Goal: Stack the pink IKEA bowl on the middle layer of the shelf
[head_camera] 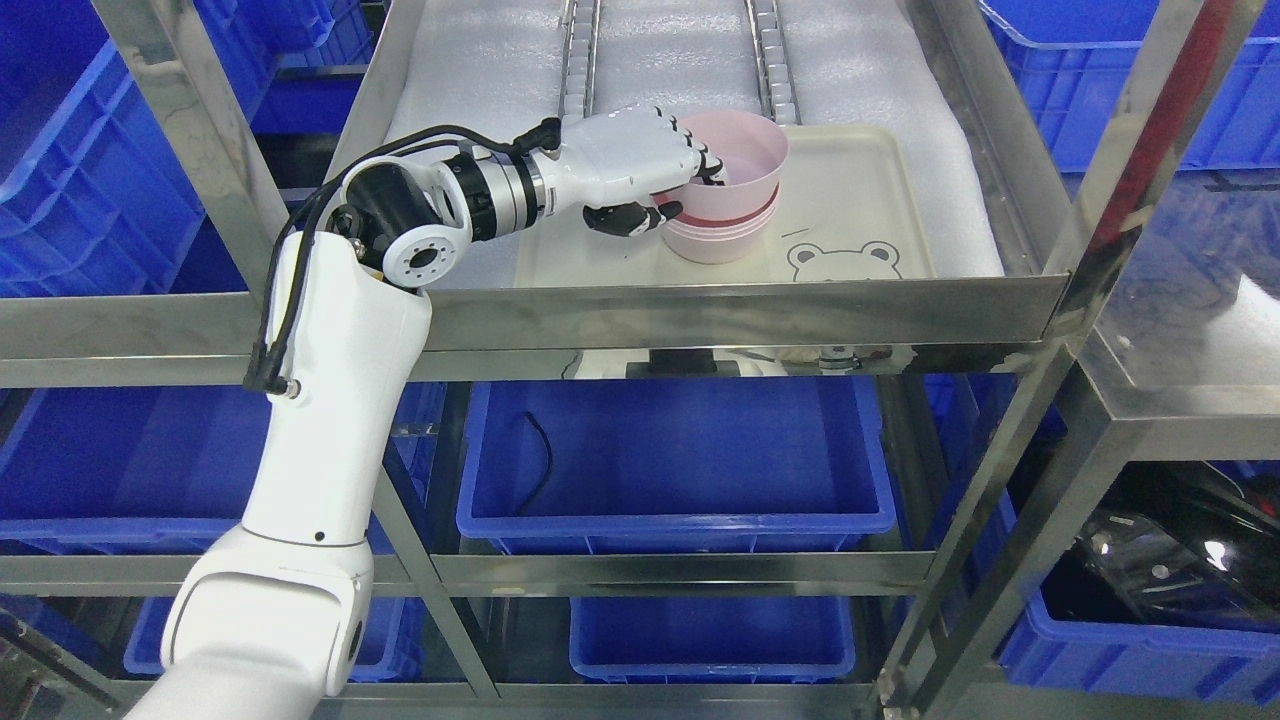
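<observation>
A pink bowl sits nested on top of other pink bowls, which stand on a cream tray on the steel shelf's layer. My left hand reaches in from the left and grips the top bowl's left rim, fingers over the rim inside and thumb on the outer wall. The top bowl sits slightly tilted in the stack. The right arm is out of view.
The tray has a bear drawing near its front edge. White foam padding and two roller tracks cover the shelf. The shelf's steel front rail and posts frame the opening. Blue bins sit below and around.
</observation>
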Controlling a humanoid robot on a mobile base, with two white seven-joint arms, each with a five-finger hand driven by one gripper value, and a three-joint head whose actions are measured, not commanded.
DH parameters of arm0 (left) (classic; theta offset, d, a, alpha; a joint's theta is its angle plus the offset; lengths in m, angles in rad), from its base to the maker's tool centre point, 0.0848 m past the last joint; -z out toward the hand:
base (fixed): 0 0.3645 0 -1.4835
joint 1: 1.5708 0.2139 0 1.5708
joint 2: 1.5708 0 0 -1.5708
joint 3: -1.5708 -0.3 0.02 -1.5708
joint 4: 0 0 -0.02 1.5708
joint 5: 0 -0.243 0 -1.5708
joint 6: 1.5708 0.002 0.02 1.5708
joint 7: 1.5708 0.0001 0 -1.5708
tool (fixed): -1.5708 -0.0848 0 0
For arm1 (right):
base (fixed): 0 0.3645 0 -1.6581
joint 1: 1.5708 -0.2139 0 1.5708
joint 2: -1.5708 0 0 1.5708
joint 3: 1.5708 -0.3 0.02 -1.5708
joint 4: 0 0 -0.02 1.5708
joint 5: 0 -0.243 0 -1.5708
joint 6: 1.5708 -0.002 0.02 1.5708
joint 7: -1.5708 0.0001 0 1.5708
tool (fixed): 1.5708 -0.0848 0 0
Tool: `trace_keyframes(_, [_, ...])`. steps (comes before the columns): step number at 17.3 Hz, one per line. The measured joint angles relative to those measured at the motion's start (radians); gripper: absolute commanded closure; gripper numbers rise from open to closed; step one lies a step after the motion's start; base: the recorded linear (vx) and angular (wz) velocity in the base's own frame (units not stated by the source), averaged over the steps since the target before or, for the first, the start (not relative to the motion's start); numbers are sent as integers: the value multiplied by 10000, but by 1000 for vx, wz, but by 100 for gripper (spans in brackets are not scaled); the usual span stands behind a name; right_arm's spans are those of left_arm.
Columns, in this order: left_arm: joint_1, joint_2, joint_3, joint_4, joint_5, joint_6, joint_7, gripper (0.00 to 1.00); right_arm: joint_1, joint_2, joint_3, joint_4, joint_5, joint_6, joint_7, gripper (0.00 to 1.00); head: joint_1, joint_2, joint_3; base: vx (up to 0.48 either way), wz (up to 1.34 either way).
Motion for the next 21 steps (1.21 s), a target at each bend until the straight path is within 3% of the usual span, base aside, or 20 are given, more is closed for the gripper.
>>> trace_keyframes(2, [-18,-62,296,-69,31,-9,0,15,0,0,0,0,0,0,0,0,0,0,0,0,0])
trace_keyframes(5, [-128,-353,990,-209,771,278,-75,14,0,0,0,0,0,0,-1,0,0,0,0,0,0])
trace_keyframes(10, [-241,-651,1458,-358,4341,1849,330,15,0,0,0,0,0,0,-1,0,0,0,0,0,0])
trace_keyframes(14, [331,-799,908,-694,7480,2528,893,11,0,0,0,0,0,0,0,0,0,0,0,0,0])
trace_keyframes(18, [1655,-904,-62,-1311,9439,2757,1159,11,0,0,0,0,0,0,-1,0,0,0,0,0,0])
trace_keyframes(21, [3106,-964,-861,-1770,10216,1963,1062,11,0,0,0,0,0,0,-1,0,0,0,0,0,0])
